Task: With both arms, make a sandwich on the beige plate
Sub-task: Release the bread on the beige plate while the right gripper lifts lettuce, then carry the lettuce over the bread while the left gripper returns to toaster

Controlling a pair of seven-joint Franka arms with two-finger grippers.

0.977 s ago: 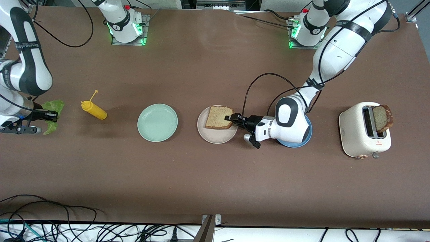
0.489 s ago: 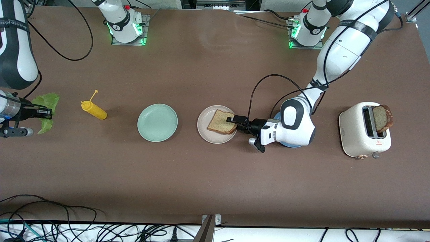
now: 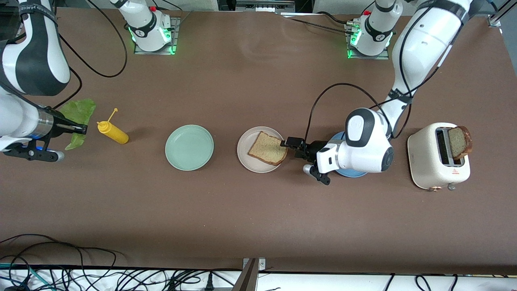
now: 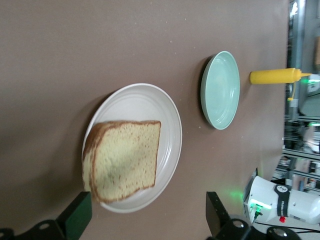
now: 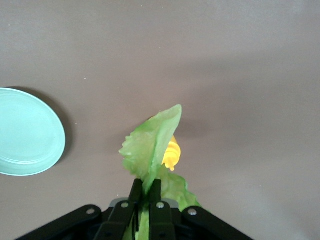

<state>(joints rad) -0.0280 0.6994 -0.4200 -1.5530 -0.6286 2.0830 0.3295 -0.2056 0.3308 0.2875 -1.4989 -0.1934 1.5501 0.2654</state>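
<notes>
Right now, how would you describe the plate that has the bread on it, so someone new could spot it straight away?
Find the white toaster at the left arm's end of the table and follow the row of plates toward the right arm's end. Pass the blue plate under the left arm; the next is the beige plate, with one bread slice on it. The mint-green plate beside it is bare.

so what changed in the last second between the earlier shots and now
The left gripper let go of the bread slice, which now lies on the beige plate, and backed off toward the blue plate. The right gripper, shut on the lettuce leaf, carried it toward the mustard bottle. Mint-green plate and toaster unchanged.
</notes>
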